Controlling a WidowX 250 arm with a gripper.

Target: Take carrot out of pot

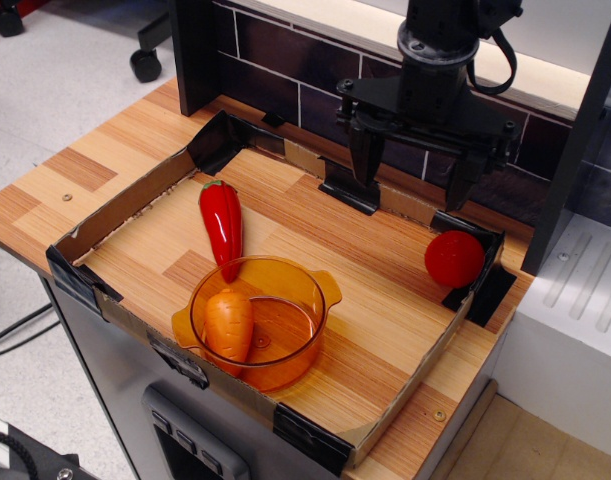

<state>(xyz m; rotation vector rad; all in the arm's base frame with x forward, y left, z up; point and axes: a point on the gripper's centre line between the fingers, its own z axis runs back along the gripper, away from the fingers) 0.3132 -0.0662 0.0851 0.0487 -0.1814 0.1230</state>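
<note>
The stubby orange carrot [229,324] lies inside the translucent amber pot [305,345], against its left wall. The pot stands near the front edge of the wooden tray area. My gripper [413,172] hangs open and empty above the back of the table, well behind and to the right of the pot. Its two black fingers point down and stand wide apart.
A glossy red chili pepper [222,226] lies just behind the pot, its tip touching the rim. A round red ball [454,258] sits at the right corner. A low cardboard wall [120,212] rings the wooden surface. A dark tiled wall [285,60] stands behind.
</note>
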